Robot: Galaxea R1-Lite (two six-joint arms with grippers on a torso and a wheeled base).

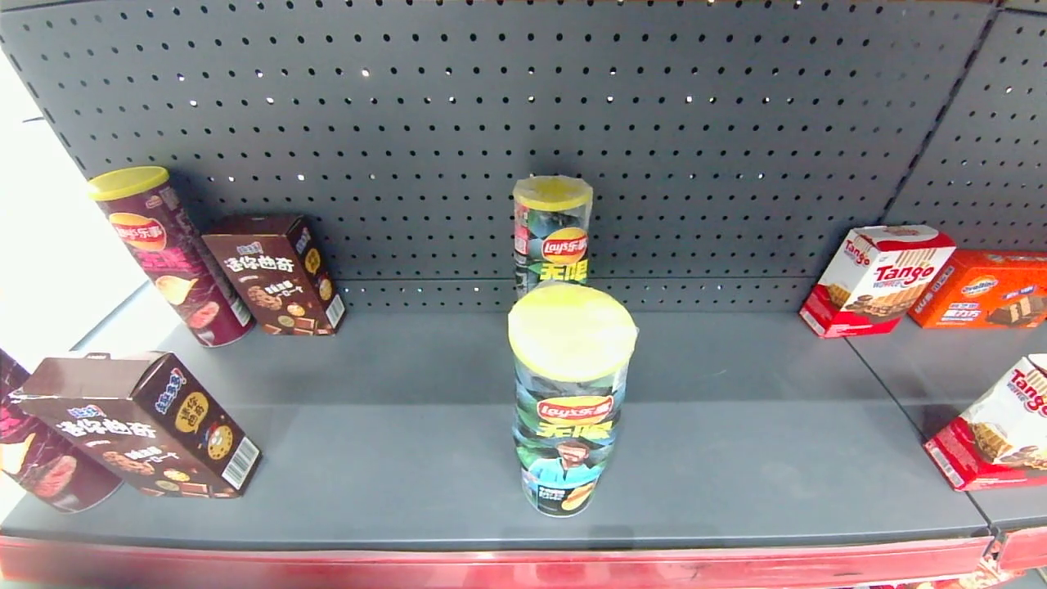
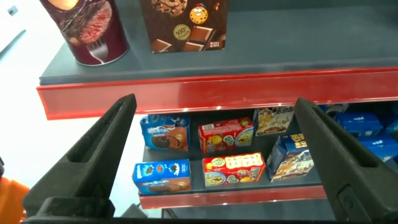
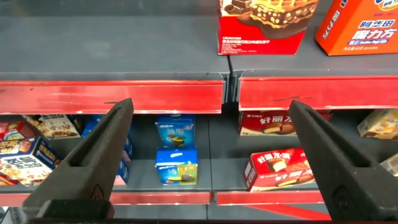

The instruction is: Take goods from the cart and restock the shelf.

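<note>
**Shelf.** Dark grey metal shelf board (image 1: pixel 736 425) with a red price strip (image 1: pixel 491 564) along the front edge and a grey perforated back panel (image 1: pixel 654 123) behind.

**Centre.**
- Green-and-blue chip tube with yellow lid (image 1: pixel 568 409), upright near the front. Its label carries a red-and-yellow roundel, yellow characters and a figure in a hat.
- Second matching chip tube (image 1: pixel 552 233), upright straight behind the first, by the back panel.

**Left side.**
- Maroon tube with yellow lid (image 1: pixel 168 254) at the back, with a brown cookie carton (image 1: pixel 274 274) just beside it.
- Second brown cookie carton (image 1: pixel 139 425) near the front, with another maroon tube (image 1: pixel 41 466) at its outer side.

**Right side.**
- Red-and-white wafer box (image 1: pixel 875 282) and orange box (image 1: pixel 981 290) side by side at the back.
- Second red-and-white wafer box (image 1: pixel 994 433) nearer the front.

**Left pincer** (image 2: pixel 214 102). Jaws spread wide, holding nothing and touching nothing, level with the red strip. Blue biscuit boxes (image 2: pixel 163 134) and a red printed box (image 2: pixel 225 134) stand on the lower shelf beyond it.

**Right pincer** (image 3: pixel 211 104). Jaws likewise spread wide and empty. Stacked blue packets (image 3: pixel 176 165) and a red pie box (image 3: pixel 277 171) sit on the lower shelf beyond it.
</note>
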